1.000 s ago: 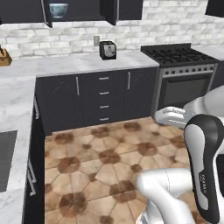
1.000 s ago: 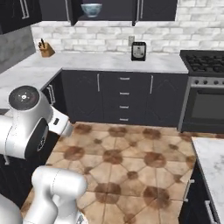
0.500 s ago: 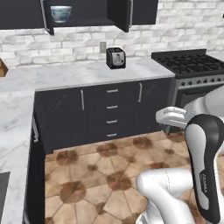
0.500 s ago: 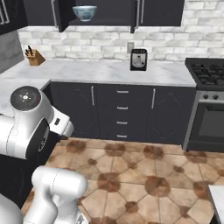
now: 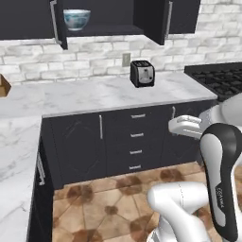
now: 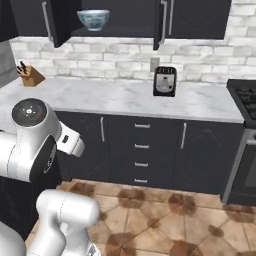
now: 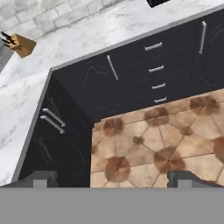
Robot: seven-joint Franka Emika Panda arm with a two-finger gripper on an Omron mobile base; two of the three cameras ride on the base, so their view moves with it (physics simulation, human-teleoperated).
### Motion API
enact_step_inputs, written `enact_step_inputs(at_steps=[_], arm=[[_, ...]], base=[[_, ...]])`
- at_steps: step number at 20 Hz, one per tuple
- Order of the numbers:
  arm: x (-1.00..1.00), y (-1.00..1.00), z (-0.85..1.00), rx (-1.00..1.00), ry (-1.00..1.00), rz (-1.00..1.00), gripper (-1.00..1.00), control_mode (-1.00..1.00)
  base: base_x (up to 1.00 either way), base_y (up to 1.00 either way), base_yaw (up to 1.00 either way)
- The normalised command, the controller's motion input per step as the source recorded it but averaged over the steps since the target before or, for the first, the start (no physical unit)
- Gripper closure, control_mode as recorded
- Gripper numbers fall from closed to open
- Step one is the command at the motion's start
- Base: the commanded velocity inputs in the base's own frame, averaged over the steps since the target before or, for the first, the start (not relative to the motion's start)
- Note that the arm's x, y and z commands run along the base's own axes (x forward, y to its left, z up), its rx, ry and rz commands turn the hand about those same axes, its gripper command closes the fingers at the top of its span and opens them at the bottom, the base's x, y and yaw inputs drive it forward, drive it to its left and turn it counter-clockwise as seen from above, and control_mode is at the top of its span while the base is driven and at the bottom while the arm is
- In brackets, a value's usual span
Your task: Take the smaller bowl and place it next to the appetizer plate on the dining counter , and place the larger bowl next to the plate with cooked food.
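The larger bowl [image 5: 76, 19] [image 6: 93, 19], white with a blue pattern, stands upright on the shelf of an open dark wall cabinet [image 5: 101, 16] above the marble worktop [image 5: 104, 94]. My gripper [image 7: 111, 181] is open with nothing between its fingertips [image 7: 41, 179]; it looks down at the tiled floor and the dark base cabinets, well below the bowl and away from it. The arm's hand [image 5: 185, 126] [image 6: 70, 142] hangs at about drawer height in front of the cabinets. The smaller bowl, the dining counter and both plates are out of view.
A black toaster [image 5: 142, 73] [image 6: 164, 81] stands on the worktop against the brick wall. A knife block [image 6: 31, 76] [image 7: 21, 44] sits at the left corner. The stove [image 5: 222, 78] [image 6: 245, 95] is to the right. The worktop runs on along the left side [image 5: 14, 156].
The base has driven closer to the worktop, so the cabinets, toaster and bowl look bigger and have shifted in both base views. The gripper has stayed open.
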Motion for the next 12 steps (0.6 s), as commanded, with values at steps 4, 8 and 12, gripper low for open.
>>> enact_step_inputs(at_steps=[4,8,12], arm=[[0.0,0.0,0.0,0.0,0.0,0.0,-1.0,1.0],[0.0,0.0,0.0,0.0,0.0,0.0,-1.0,1.0],[0.0,0.0,0.0,0.0,0.0,0.0,-1.0,1.0]], base=[[1.0,-0.22,0.32],[1.0,-0.41,0.34],[1.0,-0.61,0.3]])
